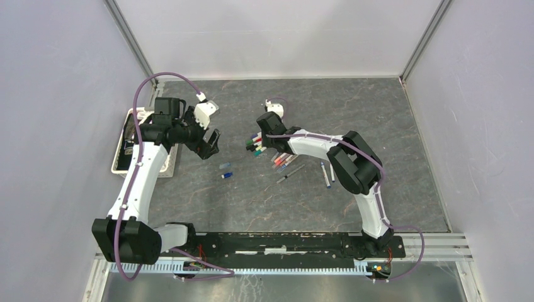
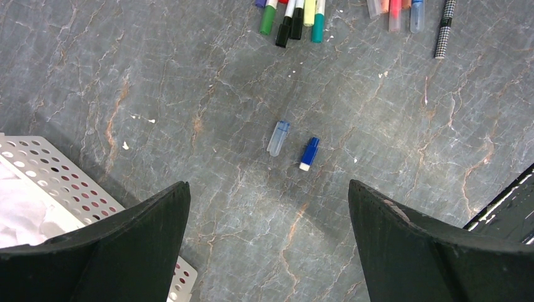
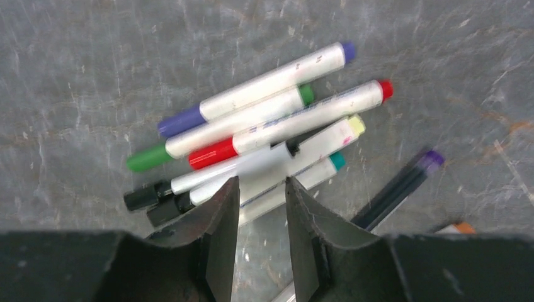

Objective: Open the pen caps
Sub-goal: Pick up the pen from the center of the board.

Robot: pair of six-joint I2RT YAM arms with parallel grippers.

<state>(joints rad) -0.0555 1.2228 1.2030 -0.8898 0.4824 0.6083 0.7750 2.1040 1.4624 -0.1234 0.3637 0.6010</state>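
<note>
Open tabletop (image 2: 189,82) under my left claw (image 2: 267,189), save a clear cap (image 2: 278,138) and blue cap (image 2: 309,153); white tray (image 2: 56,176) crowds its left. My right claw (image 3: 261,182) faces tightly packed pens (image 3: 264,119).

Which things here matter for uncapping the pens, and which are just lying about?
Job:
- pile of capped pens
- loose pens beside it
- blue cap and clear cap, already off

Lying about:
- white perforated tray

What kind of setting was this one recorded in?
Probably a lab robot test cell, not a home or shop. Plain pale wall panels in metal framing box in a stone-patterned table. Marker pens lie loose on it, seemingly as practice items.
</note>
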